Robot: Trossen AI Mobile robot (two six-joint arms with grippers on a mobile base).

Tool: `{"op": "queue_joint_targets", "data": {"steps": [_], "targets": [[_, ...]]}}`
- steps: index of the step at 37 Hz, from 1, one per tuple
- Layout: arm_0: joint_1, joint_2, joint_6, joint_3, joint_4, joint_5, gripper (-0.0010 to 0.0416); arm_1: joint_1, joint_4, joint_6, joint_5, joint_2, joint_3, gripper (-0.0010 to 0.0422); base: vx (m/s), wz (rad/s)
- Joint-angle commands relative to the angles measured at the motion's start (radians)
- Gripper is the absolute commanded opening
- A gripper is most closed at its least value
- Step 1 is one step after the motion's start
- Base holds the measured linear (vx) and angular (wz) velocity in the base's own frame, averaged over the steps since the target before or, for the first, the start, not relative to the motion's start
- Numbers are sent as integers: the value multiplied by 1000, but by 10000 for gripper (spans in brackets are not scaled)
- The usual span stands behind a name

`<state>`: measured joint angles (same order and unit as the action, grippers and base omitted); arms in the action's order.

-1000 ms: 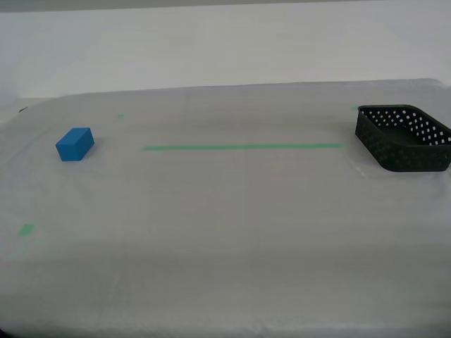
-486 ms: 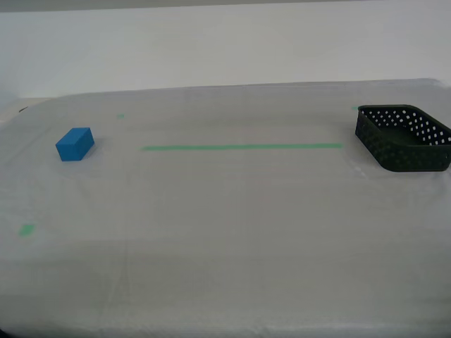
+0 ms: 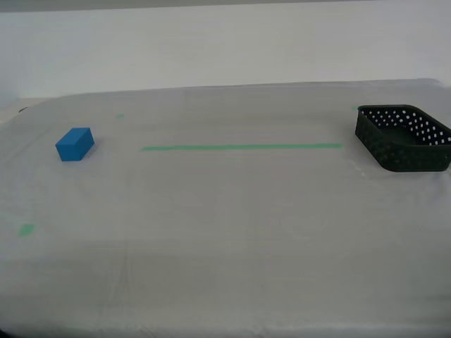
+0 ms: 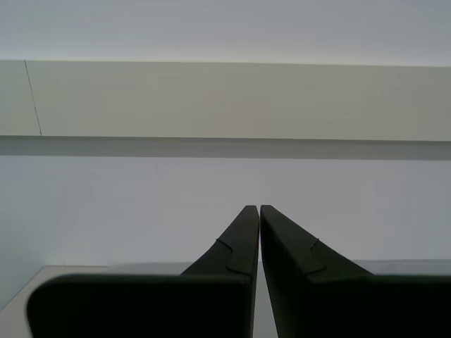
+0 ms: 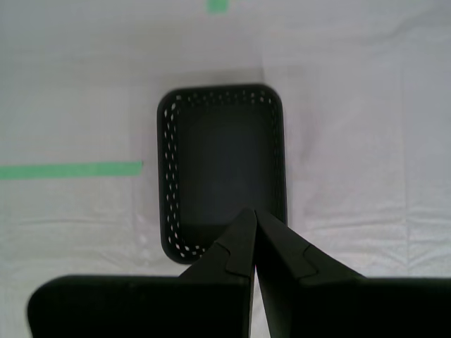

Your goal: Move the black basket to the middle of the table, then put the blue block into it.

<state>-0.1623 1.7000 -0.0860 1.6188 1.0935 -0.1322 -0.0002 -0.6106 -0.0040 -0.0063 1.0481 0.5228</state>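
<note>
Nothing on the wide whitish-grey cloth-covered tabletop has shifted vs the earlier exterior pics: same layout, no arm in the exterior view then or now.

Room to move: the cloth is bare across its whole middle and near side. One long green tape line runs across the centre, w/ small green marks: one near the exterior view's left edge, one faint toward the back, and a sliver just behind the basket.

Count: 1 basket, 1 block, 2 hands.

The small rectangular black plastic basket w/ perforated walls sits upright at the exterior view's right edge, partly cut off by the frame, just past the tape line's end. It looks empty. The first wrist view looks straight down into it; my first hand hangs above its near wall, fingers pressed together, holding nothing.

My second hand points at a pale wall, fingers also together, nothing between them.

The small solid bright-blue rectangular block lies flat toward the exterior view's left, well apart from the basket, clear cloth all round.
</note>
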Motion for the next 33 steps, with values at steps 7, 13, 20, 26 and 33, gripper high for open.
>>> {"op": "queue_joint_targets", "data": {"steps": [7, 13, 20, 26, 33], "targets": [[-1, 91, -27, 35, 39, 2, -1, 0, -5, 2, -1, 0, 0, 0, 0, 0], [-3, 113, -31, 40, 38, 82, -1, 0, -5, 2, -1, 0, 1, 0, 0, 0], [-4, 121, -56, 38, 12, 107, 0, 0, -5, 2, -1, 0, 1, 0, 0, 0], [-2, 120, -56, 39, -2, 105, 0, 0, -5, 2, -1, 0, 0, 0, 0, 0], [-2, 120, -56, 37, -9, 106, 0, 0, -5, 2, -1, 0, 0, 0, 0, 0]]}}
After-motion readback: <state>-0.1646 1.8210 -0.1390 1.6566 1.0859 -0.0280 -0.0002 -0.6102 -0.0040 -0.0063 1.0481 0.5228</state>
